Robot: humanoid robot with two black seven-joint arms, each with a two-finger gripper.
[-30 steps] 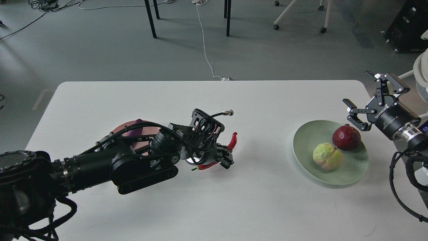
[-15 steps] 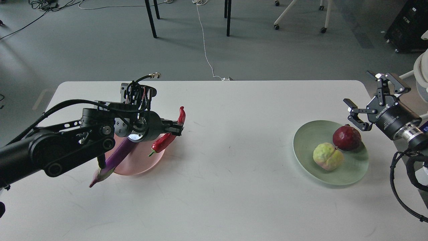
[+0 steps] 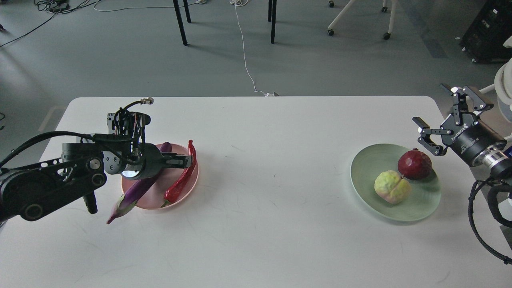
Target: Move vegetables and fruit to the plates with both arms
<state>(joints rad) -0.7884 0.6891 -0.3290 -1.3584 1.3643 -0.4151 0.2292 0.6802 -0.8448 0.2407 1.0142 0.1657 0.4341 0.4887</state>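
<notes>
Item: eggplant, stem end overhanging near rim of pink plate; risk judged: could be tipped onto bench if nudged on withdrawal.

Item: chili pepper, laid along plate's right side, upper part between jaws of left gripper; jaws appear closed on it. Risk: pepper dragged off if arm retreats w/o release.

Item: pomegranate & yellow-green fruit, seated on green plate.

Item: right gripper, jaws spread, empty, above plate's far edge.

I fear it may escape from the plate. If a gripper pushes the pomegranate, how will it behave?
The pomegranate looks round and glossy, so it would probably roll and may slip on the fingers. It touches the yellow-green fruit, which could move too. The green plate is shallow, so its rim may not stop it.
</notes>
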